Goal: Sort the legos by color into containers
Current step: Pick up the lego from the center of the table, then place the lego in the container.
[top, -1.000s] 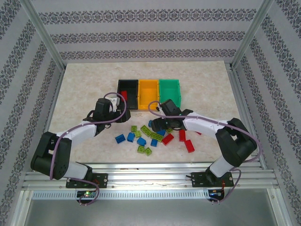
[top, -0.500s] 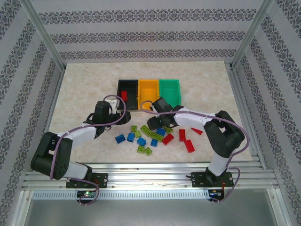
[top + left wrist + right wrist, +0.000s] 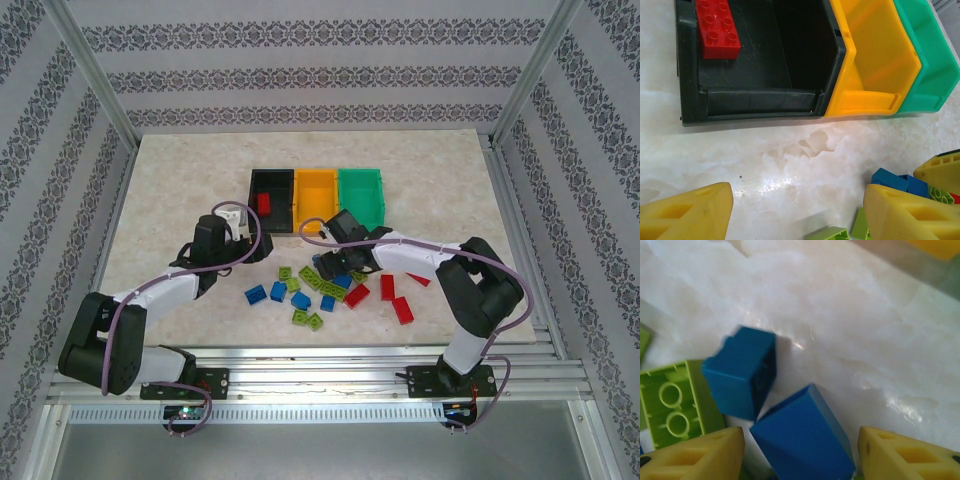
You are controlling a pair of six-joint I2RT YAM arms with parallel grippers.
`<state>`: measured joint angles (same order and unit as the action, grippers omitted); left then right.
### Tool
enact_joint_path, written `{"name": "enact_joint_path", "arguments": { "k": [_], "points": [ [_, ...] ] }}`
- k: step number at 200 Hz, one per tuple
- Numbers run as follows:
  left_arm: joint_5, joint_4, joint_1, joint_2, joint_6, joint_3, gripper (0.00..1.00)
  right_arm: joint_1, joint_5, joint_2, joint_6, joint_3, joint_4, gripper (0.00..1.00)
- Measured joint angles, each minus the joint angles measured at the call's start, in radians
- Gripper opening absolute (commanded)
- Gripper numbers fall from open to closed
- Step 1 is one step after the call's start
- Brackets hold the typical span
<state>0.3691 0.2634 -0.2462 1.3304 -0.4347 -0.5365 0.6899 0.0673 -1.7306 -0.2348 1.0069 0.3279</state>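
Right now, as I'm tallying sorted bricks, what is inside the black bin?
One red brick lies studs up inside the black bin, near a side wall. The visible floor is otherwise bare; the left wrist view cuts off its far end.

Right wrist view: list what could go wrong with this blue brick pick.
1. The blue brick between the right jaws lies skewed to them; a squeeze could twist it or pop it out.
2. A second blue brick sits tilted right beside it, and a lime green brick lies just outside the jaws; either may be dragged or pinched along.
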Motion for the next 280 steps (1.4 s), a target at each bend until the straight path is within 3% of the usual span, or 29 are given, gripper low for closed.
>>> {"name": "enact_joint_path", "arguments": {
  "k": [30, 75, 148, 177, 194, 211, 227, 254, 280],
  "points": [
    [-0.004, 0.002, 0.000, 0.000, -0.005, 0.005, 0.70, 0.000, 0.000, 0.000, 0.003, -0.002, 0.019, 0.60],
    [-0.008, 0.003, 0.007, 0.000, -0.004, 0.005, 0.70, 0.000, -0.002, -0.007, 0.005, -0.001, 0.019, 0.38],
    [-0.011, 0.007, 0.013, 0.000, -0.005, 0.005, 0.70, -0.008, -0.022, 0.097, 0.003, 0.000, 0.020, 0.34],
    [-0.011, 0.007, 0.013, 0.000, -0.005, 0.005, 0.70, -0.087, -0.037, 0.180, -0.006, 0.026, 0.020, 0.34],
    [-0.011, 0.007, 0.013, 0.000, -0.005, 0.005, 0.70, -0.162, -0.049, 0.202, -0.025, 0.054, 0.017, 0.38],
    [-0.011, 0.007, 0.013, 0.000, -0.004, 0.005, 0.70, -0.226, -0.062, 0.203, -0.050, 0.082, 0.012, 0.62],
    [-0.011, 0.007, 0.013, 0.000, -0.004, 0.005, 0.70, -0.273, -0.063, 0.193, -0.058, 0.118, 0.022, 0.76],
    [-0.011, 0.007, 0.015, 0.000, -0.004, 0.005, 0.70, -0.278, -0.059, 0.166, -0.058, 0.160, 0.023, 0.77],
    [-0.011, 0.007, 0.019, 0.000, -0.004, 0.005, 0.70, -0.252, -0.061, 0.196, -0.058, 0.087, 0.014, 0.77]
  ]
}}
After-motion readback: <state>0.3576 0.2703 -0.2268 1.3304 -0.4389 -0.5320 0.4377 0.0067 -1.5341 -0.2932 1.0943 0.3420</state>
